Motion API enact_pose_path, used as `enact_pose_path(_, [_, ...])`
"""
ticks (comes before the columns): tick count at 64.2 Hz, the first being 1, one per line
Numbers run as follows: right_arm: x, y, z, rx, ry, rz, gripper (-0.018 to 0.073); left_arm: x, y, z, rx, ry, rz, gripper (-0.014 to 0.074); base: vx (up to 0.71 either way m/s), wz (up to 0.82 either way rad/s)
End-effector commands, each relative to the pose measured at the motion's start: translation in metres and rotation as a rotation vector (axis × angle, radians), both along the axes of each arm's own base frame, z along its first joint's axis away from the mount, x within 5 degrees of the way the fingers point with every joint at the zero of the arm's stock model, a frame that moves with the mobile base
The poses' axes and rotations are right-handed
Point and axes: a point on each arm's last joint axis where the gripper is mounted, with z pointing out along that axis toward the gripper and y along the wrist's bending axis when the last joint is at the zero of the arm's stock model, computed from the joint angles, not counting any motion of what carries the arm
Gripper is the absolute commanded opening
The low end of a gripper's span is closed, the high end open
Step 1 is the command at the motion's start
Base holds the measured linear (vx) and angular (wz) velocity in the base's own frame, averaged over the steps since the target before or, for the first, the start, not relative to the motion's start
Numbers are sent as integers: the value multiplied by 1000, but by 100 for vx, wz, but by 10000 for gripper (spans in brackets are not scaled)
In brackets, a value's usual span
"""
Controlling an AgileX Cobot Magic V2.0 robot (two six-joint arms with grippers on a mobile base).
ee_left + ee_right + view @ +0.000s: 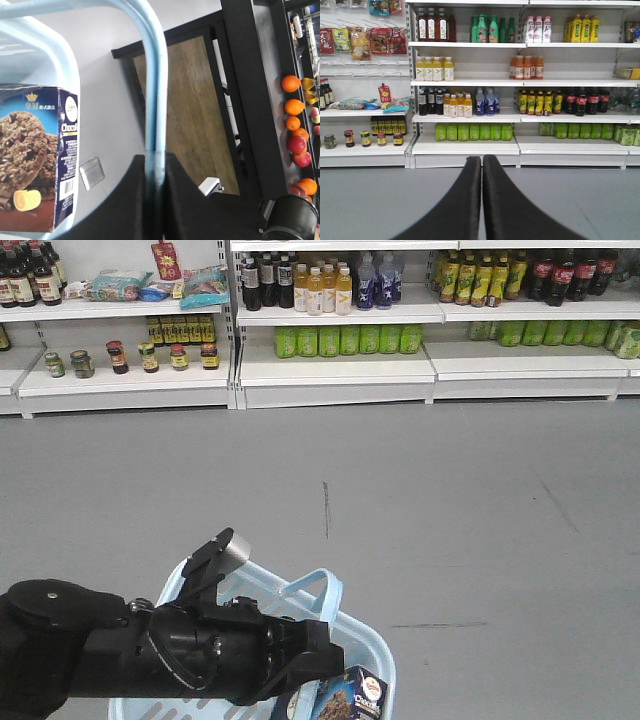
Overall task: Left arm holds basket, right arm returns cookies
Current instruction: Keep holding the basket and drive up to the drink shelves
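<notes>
Front-facing view: grey floor, stocked shelves beyond; basket seemingly aloft.

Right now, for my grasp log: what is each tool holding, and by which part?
The left tool is shut on the basket by one loop handle; the right tool is shut, holding nothing.

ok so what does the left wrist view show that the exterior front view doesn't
Only the left wrist view: the left jaws shut on the blue handle, a wooden panel in a black frame, and a row of oranges and red fruit at the right edge. Only the exterior front view: the left arm seen from outside, and the shelves across the floor with bottles and jars. Both: the light blue basket and the cookies box inside it.
</notes>
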Motion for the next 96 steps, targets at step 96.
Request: enact_pose_path(96, [-1,0,6,-4,-82,-1,-8,-1,-3,23,-99,-26,-2,-6,30,3])
